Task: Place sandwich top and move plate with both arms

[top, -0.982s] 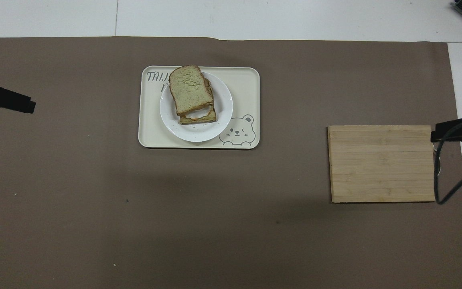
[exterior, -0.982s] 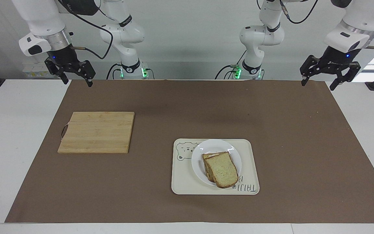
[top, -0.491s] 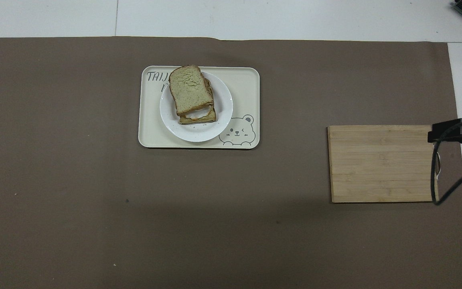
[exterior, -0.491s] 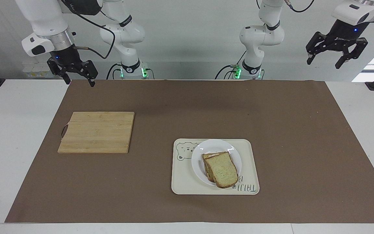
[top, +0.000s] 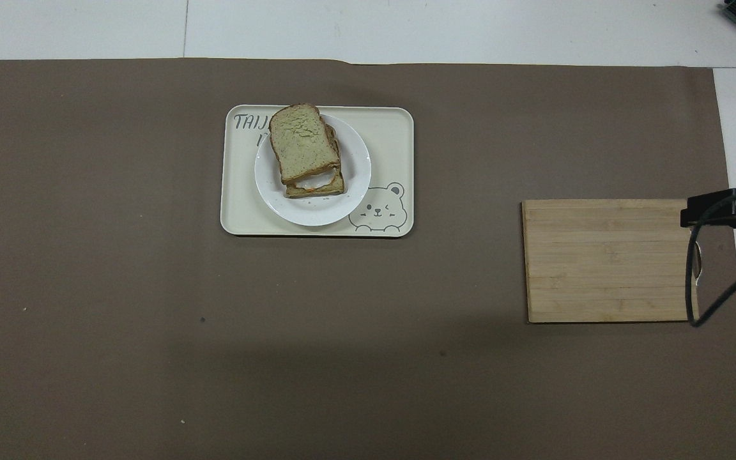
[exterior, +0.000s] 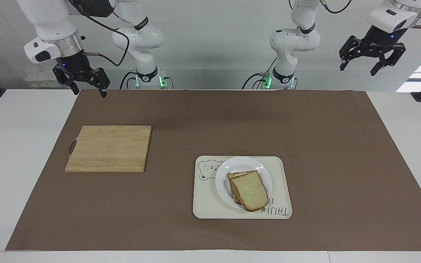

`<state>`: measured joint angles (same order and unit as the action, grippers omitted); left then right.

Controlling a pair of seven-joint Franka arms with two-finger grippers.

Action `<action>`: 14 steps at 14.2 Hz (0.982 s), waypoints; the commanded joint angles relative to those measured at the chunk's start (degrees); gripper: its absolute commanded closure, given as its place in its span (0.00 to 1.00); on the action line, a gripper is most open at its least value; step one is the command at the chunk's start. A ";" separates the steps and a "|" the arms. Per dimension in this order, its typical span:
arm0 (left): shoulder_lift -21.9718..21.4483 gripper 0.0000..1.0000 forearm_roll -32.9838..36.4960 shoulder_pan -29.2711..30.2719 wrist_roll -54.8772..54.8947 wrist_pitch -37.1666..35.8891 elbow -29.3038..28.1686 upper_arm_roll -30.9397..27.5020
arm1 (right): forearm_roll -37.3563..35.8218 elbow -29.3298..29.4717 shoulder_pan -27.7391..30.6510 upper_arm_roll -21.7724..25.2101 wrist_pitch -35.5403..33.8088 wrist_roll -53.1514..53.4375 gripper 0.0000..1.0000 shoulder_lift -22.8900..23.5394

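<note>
We count seven things on the table.
One brown paper mat (exterior: 305,128), one bamboo cutting board (exterior: 110,148), one cream bear-printed tray (exterior: 280,182), one round white plate (exterior: 245,164), two crusted bread slices (exterior: 251,191), stacked; two black two-finger grippers (exterior: 86,82).

A white table (exterior: 24,153) fills most of the scene, nearly covered by a large brown paper mat (exterior: 232,120) with white margins showing at both ends. At twelve o'clock in the facing view, a plain pale grey wall (exterior: 214,44) rises past the table's edge. At three o'clock, a bright, window-like patch (exterior: 420,71) glows. Lighting is soft and even, with faint shadows on the mat.
</note>
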<state>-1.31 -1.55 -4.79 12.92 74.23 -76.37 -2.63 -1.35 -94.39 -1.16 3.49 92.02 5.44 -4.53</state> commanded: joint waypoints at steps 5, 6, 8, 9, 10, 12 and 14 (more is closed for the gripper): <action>-0.80 0.00 0.94 0.57 -2.79 -0.75 -0.36 -0.27 | 0.03 0.08 0.29 -0.06 -0.62 -1.31 0.00 -0.39; -0.97 0.00 0.94 0.48 -4.03 -0.66 -0.45 -0.27 | 0.03 0.08 0.29 -0.06 -0.62 -1.31 0.00 -0.39; -0.97 0.00 0.94 0.48 -3.86 -0.58 -0.45 -0.27 | 0.03 0.08 0.29 -0.06 -0.62 -1.22 0.00 -0.39; -1.15 0.00 0.94 0.48 -3.86 -0.66 -0.62 -0.27 | 0.03 0.08 0.29 -0.06 -0.62 -1.22 0.00 -0.39; -1.23 0.00 0.94 0.48 -3.95 -0.66 -0.71 -0.27 | 0.03 0.08 0.29 -0.06 -0.62 -1.22 0.00 -0.39; -1.15 0.00 0.94 0.48 -3.95 -0.66 -0.71 -0.27 | 0.03 0.08 0.29 -0.06 -0.62 -1.22 0.00 -0.39; -1.15 0.00 0.94 0.48 -4.04 -0.66 -0.62 -0.27 | 0.03 0.08 0.29 -0.06 -0.70 -1.31 0.00 -0.39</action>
<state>-1.41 -1.48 -4.74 9.48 74.22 -76.35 -3.28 -1.35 -94.39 -1.16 3.48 92.02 5.44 -4.53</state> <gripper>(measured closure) 0.000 0.000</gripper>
